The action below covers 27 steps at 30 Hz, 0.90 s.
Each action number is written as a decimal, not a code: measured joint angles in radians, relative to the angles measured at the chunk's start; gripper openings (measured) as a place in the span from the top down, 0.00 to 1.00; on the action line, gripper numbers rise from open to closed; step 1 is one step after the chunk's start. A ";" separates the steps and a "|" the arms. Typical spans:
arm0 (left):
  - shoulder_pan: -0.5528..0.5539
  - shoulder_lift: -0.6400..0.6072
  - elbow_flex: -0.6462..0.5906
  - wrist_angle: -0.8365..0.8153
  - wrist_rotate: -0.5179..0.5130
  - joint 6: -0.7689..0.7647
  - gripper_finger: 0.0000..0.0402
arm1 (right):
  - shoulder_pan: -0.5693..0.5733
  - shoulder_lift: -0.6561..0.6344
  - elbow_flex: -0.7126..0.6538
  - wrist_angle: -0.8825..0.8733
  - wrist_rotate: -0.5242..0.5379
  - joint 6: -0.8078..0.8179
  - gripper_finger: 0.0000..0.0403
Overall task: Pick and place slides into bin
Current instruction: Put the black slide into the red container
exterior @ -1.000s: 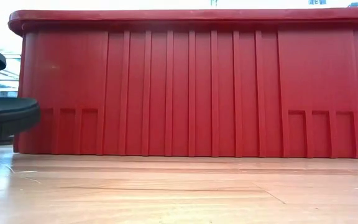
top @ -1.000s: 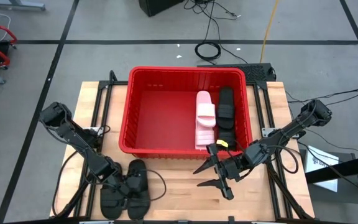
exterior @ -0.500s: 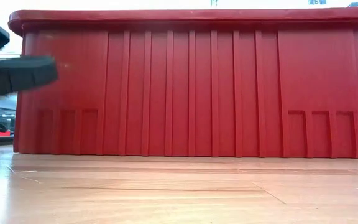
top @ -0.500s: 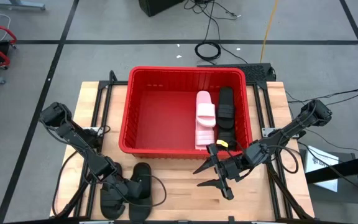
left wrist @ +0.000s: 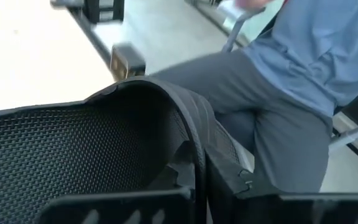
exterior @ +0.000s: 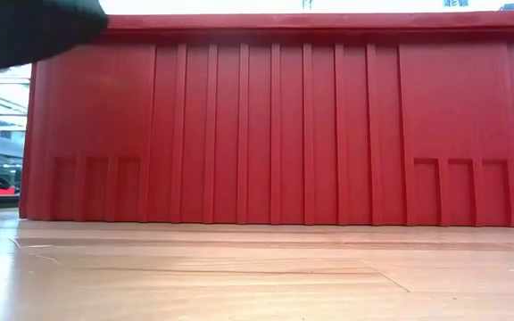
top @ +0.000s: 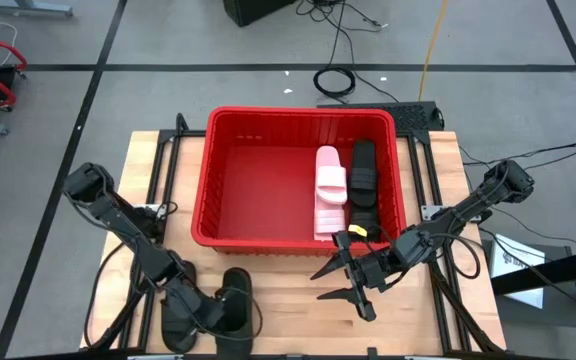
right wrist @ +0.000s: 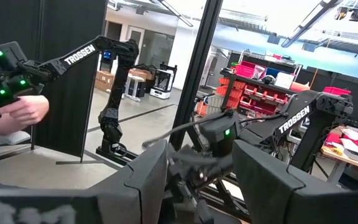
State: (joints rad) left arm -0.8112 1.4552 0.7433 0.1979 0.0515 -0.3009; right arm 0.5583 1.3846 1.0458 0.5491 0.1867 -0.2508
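Observation:
The red bin (top: 218, 180) stands at the table's far middle and fills the low view (exterior: 275, 125). Pale pink slides (top: 329, 190) and black slides (top: 364, 180) lie along its right wall. My left gripper (top: 211, 311) is near the table's near-left edge, shut on a black slide (top: 234, 300). This slide shows lifted at the low view's top left (exterior: 34, 27). Another black slide (top: 178, 322) lies flat on the table beside it. My right gripper (top: 340, 285) is open and empty in front of the bin's near-right corner. My left gripper pinches the black slide between its two fingers at its side edge by the ribbed strap (left wrist: 194, 155). The textured footbed (left wrist: 55, 143) stands beside one finger. The slide is roughly level and lifted clear of the table.
A person in grey trousers and a blue shirt (left wrist: 291, 81) sits beyond the table's near-left side. Bare wood lies between the two grippers in front of the bin (top: 288, 300). Cables (top: 336, 78) lie on the floor behind the table.
My left gripper has risen and moved a little toward the table's near edge with the black slide. The slide has left the table beside the other one, stayed roughly level, and climbed to the height of the bin's rim in the low view.

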 joint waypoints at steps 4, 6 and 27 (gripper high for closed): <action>-0.010 -0.040 0.000 0.059 -0.010 0.083 0.97 | 0.000 0.000 0.000 0.000 0.000 0.000 0.58; -0.022 -0.057 0.000 0.100 -0.010 0.143 0.99 | 0.000 0.000 0.000 0.000 0.000 0.000 0.58; 0.140 -0.468 0.003 -0.152 -0.036 0.320 0.98 | 0.000 0.000 0.000 -0.024 0.000 -0.007 0.58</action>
State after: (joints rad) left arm -0.6717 0.9872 0.7459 0.0462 0.0154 0.0187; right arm 0.5583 1.3846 1.0458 0.5256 0.1867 -0.2580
